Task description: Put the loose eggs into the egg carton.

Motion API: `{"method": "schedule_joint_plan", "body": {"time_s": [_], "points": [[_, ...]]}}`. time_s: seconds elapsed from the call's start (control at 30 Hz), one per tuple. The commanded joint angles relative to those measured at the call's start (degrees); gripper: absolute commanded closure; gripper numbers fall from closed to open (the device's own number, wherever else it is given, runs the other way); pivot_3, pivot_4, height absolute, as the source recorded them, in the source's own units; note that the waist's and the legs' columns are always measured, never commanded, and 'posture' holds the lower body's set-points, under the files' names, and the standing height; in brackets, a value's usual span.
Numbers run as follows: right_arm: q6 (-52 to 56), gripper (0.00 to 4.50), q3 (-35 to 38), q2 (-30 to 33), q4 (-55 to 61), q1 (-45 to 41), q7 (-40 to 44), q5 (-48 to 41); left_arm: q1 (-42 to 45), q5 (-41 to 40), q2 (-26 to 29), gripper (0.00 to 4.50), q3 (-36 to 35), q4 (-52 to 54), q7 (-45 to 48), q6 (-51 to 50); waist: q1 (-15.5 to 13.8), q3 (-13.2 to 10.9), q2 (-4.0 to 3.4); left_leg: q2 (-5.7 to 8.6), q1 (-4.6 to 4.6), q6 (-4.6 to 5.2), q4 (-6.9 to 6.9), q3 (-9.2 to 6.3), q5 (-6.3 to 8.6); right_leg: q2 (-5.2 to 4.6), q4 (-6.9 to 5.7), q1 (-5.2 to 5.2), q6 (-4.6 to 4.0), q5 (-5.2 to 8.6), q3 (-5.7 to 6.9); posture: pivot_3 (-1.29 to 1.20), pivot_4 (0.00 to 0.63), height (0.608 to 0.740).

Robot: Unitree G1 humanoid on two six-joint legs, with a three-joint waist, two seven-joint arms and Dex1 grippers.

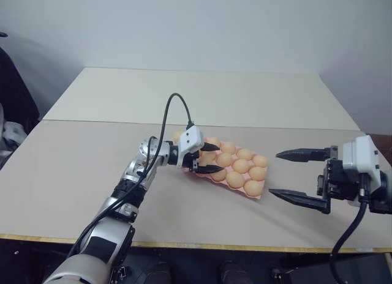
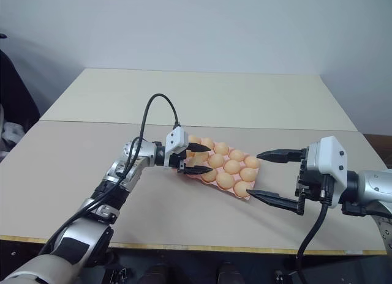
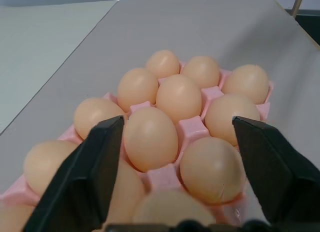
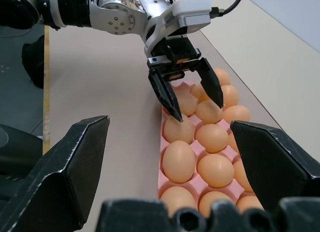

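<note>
Beneath the left gripper point(image 1: 208, 158), whose fingers are spread wide and hold nothing, the pink egg carton point(image 1: 262, 192) sits almost full of eggs point(image 1: 241, 166). Dropping lower could crack one. Nearby, the right gripper point(image 1: 297, 175) gapes empty.

pink egg carton point(image 1: 260, 195), tan-orange eggs point(image 1: 241, 166) (all alike)

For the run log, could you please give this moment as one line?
left gripper: open over carton | right gripper: open, beside carton | eggs: all but one in cups
</note>
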State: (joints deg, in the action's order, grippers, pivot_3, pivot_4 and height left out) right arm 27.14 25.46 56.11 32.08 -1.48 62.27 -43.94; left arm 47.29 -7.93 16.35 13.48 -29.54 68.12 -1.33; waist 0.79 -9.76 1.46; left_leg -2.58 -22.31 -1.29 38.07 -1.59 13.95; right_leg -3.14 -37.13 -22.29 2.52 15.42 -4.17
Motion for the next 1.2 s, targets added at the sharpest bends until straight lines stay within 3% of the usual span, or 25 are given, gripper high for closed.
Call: {"method": "schedule_joint_plan", "body": {"time_s": [0.03, 0.27, 0.6, 0.73, 0.93, 1.2], "points": [[-0.88, 0.0, 1.07, -0.2, 0.85, -0.71, -0.28, -0.53, 0.69, -0.58, 1.39, 0.02, -1.33, 2.34, 0.34, 0.4, 0.04, 0.0, 0.0, 0.0, 0.0, 0.0, 0.0, 0.0, 0.0, 0.0, 0.0, 0.0, 0.0, 0.0, 0.0, 0.0, 0.15, 0.74], [-1.25, 0.0, -1.1, -0.46, -0.69, -2.95, -0.18, 0.16, -2.53, -4.57, 8.08, 0.02, -5.67, 9.28, 2.54, -1.59, 0.21, 0.0, 0.0, -0.01, 0.01, 0.0, 0.0, 0.0, 0.0, 0.0, -0.01, -0.01, 0.0, 0.0, 0.0, 0.0, 0.15, 0.74], [-2.67, 0.0, -4.25, -1.96, -4.86, -6.41, -0.38, 2.43, -13.29, -13.58, 29.39, 0.02, -19.56, 17.78, 10.82, -4.39, 0.53, 0.0, -0.02, -0.09, 0.02, 0.0, -0.02, 0.02, 0.0, 0.01, -0.01, -0.04, 0.0, 0.0, 0.01, 0.0, 0.15, 0.74], [-2.86, 0.0, -5.13, -2.21, -5.75, -6.57, 0.78, 2.77, -24.42, -19.24, 36.76, 0.02, -27.76, 25.6, 13.52, -8.73, 0.21, -0.01, -0.03, -0.12, 0.03, 0.0, -0.03, 0.05, 0.0, -0.01, 0.01, -0.03, -0.01, 0.02, 0.03, 0.0, 0.15, 0.74], [-3.0, 0.0, -4.27, -1.18, -6.96, -4.88, 3.83, 2.61, -37.07, -22.04, 38.39, 0.02, -35.47, 35.38, 8.36, -13.14, -0.26, -0.02, -0.04, -0.14, 0.07, -0.01, -0.05, 0.06, 0.0, -0.03, 0.01, -0.01, -0.02, 0.02, 0.05, 0.0, 0.15, 0.74], [-3.61, 0.0, -6.44, -1.91, -8.55, -7.35, 4.25, 3.79, -39.66, -23.99, 38.77, 0.02, -37.49, 39.67, 4.53, -16.58, 0.07, -0.02, -0.04, -0.15, 0.08, -0.01, -0.05, 0.1, 0.01, 0.0, 0.02, -0.03, -0.03, 0.02, 0.04, 0.0, 0.15, 0.74]]}}
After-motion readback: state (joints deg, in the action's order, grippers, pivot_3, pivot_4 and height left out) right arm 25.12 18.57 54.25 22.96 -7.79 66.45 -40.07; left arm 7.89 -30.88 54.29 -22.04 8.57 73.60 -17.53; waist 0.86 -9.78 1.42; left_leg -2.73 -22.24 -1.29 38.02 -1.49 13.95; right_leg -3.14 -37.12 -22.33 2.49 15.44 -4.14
